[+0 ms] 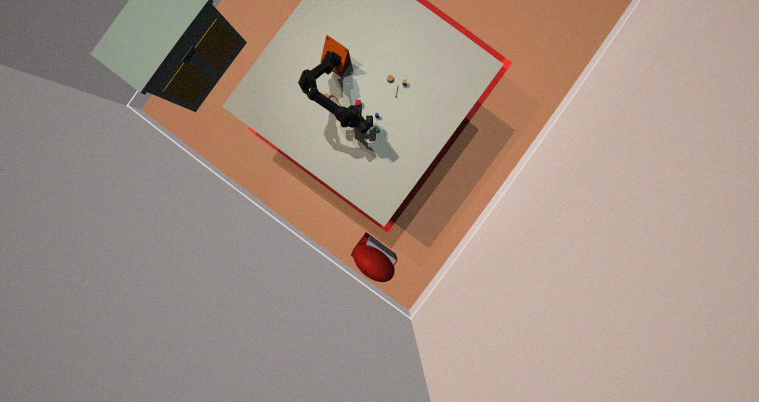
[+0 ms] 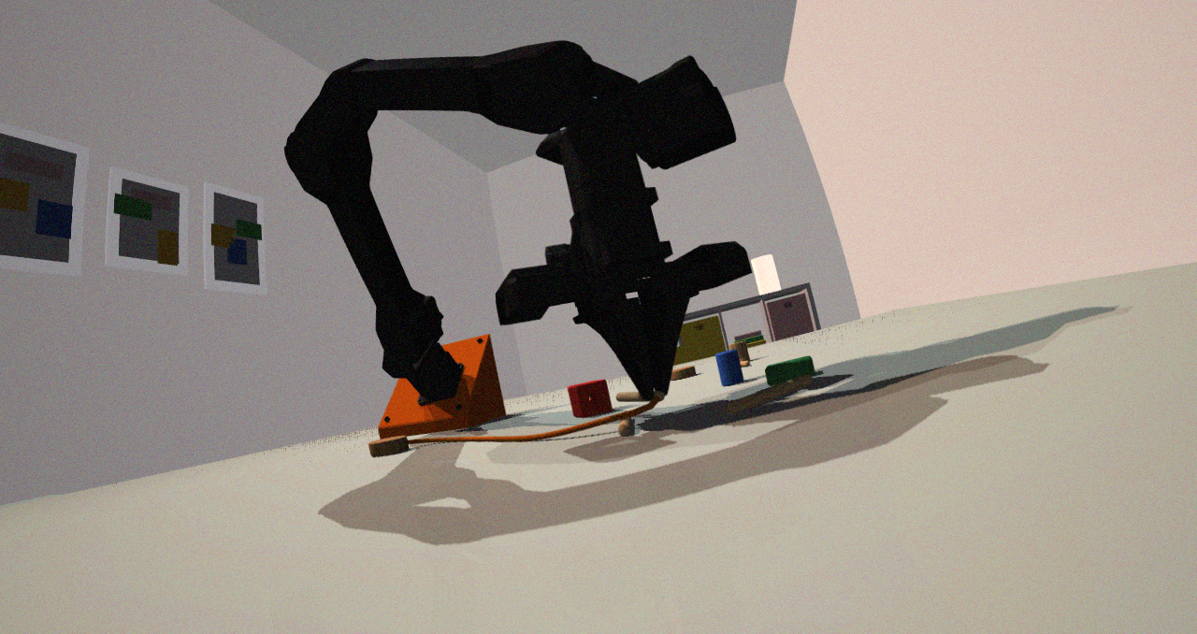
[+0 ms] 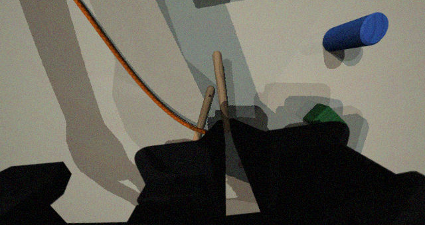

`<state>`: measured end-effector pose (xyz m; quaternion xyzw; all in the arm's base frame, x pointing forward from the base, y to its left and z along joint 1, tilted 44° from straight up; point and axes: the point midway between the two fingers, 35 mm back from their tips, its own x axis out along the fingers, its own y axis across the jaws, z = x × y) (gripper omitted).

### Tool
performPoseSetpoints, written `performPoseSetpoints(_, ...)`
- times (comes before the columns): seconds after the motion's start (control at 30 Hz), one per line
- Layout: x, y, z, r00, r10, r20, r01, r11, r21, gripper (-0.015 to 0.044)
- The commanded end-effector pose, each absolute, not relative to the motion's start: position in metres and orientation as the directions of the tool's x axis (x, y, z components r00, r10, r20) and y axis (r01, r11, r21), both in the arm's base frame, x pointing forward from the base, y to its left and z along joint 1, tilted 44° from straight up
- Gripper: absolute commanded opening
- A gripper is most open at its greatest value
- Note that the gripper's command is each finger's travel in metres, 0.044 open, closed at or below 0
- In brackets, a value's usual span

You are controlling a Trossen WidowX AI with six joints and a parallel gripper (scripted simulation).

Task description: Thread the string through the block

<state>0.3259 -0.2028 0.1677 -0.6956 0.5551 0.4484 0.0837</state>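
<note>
My gripper [image 2: 656,393] [image 3: 226,123] is shut on the string's wooden stick [image 2: 631,396] [image 3: 218,67], low over the table. The stick's free end points away from the fingers. The orange string [image 2: 518,439] [image 3: 124,63] runs from the round button [image 2: 388,446] to the fingertips, passing outside the block. The red block [image 1: 357,102] [image 2: 589,398] with its hole stands on the table, apart from the stick, beyond the string in the exterior view. In the top view the arm hides the fingertips.
A loose stick [image 2: 626,426] [image 3: 206,107] lies close beside the fingers; another loose stick [image 2: 766,396] lies by the green block [image 1: 376,129] [image 2: 789,369] [image 3: 323,115]. A blue cylinder [image 1: 376,115] [image 2: 728,367] [image 3: 356,32] stands nearby. Farther off are a stick [image 1: 396,91] and discs [image 1: 389,78].
</note>
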Motion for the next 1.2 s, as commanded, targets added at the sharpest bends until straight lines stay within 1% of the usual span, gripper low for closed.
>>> performPoseSetpoints(0.0,0.323,-0.2,0.166,-0.019,-0.701,-0.713,-0.851,-0.363,0.38,0.0)
performPoseSetpoints(1.17,0.299,-0.173,0.138,-0.021,-0.7,-0.714,-0.85,-0.364,0.381,0.0)
